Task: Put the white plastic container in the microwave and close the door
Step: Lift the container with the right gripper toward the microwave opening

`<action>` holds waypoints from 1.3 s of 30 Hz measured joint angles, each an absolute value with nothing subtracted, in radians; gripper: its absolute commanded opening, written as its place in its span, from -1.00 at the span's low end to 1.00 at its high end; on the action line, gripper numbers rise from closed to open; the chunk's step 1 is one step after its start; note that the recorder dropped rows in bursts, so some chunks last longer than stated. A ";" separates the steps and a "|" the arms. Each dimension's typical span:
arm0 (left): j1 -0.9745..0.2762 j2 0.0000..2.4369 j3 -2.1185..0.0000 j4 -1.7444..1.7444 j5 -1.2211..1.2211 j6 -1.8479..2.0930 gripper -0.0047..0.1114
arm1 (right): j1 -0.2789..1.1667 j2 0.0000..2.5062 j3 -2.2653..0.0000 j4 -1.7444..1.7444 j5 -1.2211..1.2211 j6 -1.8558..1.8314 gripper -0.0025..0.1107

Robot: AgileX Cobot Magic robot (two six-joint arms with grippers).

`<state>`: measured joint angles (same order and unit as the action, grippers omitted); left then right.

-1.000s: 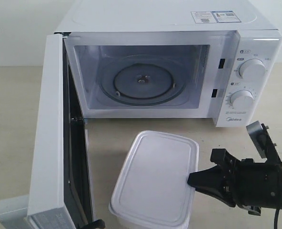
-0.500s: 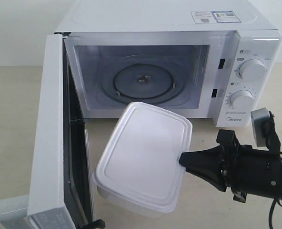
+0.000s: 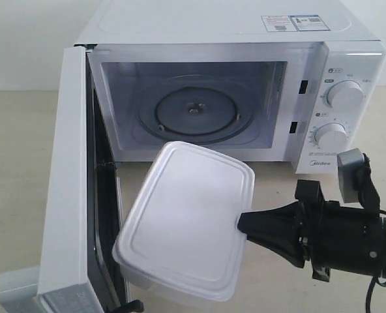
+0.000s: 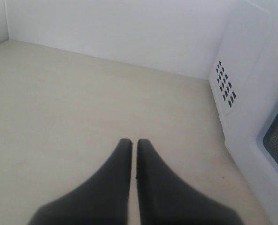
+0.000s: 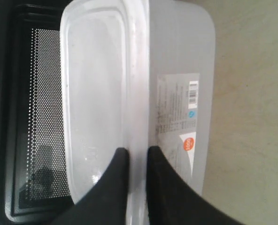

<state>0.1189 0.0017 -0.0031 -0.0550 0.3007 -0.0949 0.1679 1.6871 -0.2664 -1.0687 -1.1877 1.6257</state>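
Observation:
The white plastic container [image 3: 183, 218] hangs tilted above the table in front of the microwave [image 3: 212, 39], its lid facing up. My right gripper [image 3: 242, 225] is shut on the rim at its right edge. In the right wrist view the fingers [image 5: 119, 161] pinch the rim of the container [image 5: 101, 93], whose label [image 5: 176, 112] shows on the side. The door [image 3: 66, 189] stands swung wide open at the left, its black inner face [image 3: 105, 195] showing. The glass turntable [image 3: 194, 114] lies bare inside. My left gripper [image 4: 131, 141] is shut on nothing, beside the microwave's vented side wall [image 4: 251, 70].
Two round knobs [image 3: 345, 95] sit on the microwave's right panel. The beige table [image 3: 278, 189] runs between the microwave and my right arm. The open door edge stands close to the container's left side.
My right gripper has lifted the container off the table and carried it left and toward the microwave, tilting it. The door and left gripper have not moved.

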 measured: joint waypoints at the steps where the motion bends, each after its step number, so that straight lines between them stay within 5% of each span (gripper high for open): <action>1: 0.119 0.002 -0.003 -0.055 0.301 -0.095 -0.84 | 0.188 1.687 -0.266 -1.060 -1.188 1.626 -0.96; 11: 0.119 0.002 -0.003 -0.055 0.301 -0.095 -0.84 | 0.410 1.689 -0.294 -0.895 -1.188 1.629 -0.96; 39: 0.119 0.002 -0.003 -0.055 0.301 -0.097 -0.84 | 0.417 1.646 -0.300 -0.622 -1.148 1.610 -0.96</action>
